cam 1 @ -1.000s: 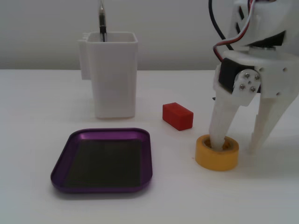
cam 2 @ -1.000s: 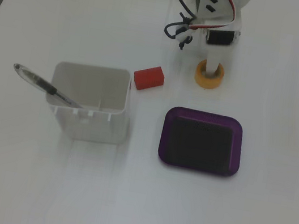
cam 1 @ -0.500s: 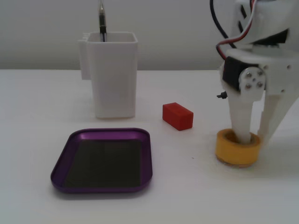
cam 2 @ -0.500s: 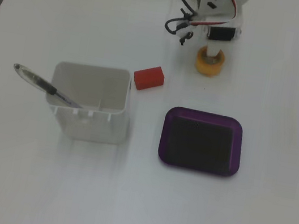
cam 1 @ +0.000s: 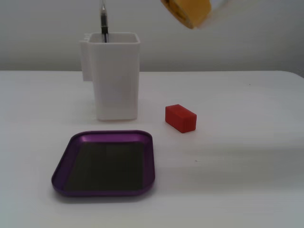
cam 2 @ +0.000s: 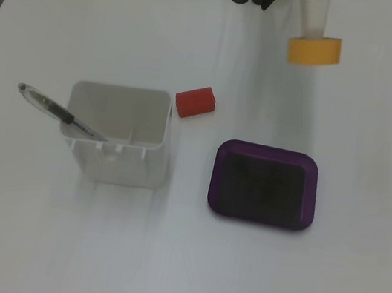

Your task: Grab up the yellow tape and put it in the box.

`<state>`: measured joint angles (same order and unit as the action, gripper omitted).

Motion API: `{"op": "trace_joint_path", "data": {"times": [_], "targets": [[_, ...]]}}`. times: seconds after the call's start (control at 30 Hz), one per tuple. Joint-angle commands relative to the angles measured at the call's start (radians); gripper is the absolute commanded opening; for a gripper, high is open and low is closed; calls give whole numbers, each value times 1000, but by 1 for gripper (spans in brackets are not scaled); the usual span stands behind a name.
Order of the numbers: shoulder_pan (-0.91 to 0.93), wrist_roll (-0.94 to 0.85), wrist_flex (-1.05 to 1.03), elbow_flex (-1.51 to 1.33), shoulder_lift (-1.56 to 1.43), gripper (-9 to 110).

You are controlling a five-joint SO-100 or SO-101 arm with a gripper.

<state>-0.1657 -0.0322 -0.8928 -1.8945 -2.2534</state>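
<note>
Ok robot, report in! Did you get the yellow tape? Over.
Gripper mostly out of frame, one finger through the tape, jaw state unclear. Tape up off the table. Box empty. Red block and white container off to the side.

yellow tape [cam 1: 186, 12] blurred and clipped by the top edge in a fixed view — only its lower part shows. gripper [cam 2: 313, 19] cut off at the top edge in a fixed view, one pale finger visible — jaw state unreadable. pen [cam 1: 103, 21] top also cropped.
</note>
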Motion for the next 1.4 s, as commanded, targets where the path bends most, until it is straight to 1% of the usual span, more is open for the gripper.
{"op": "trace_joint_path", "data": {"times": [0.0, 0.13, 0.33, 0.57, 0.77, 1.13, 1.27, 1.37], "targets": [[3, 2, 78, 58, 112, -1], [5, -5, 129, 153, 299, -1], [6, -6, 130, 322, 571, -1], [109, -6, 121, 440, 798, -1], [112, -8, 121, 445, 885, -1], [112, -8, 118, 434, 905, 0], [112, -8, 115, 431, 894, 5], [132, -6, 54, 440, 891, 11]]}}
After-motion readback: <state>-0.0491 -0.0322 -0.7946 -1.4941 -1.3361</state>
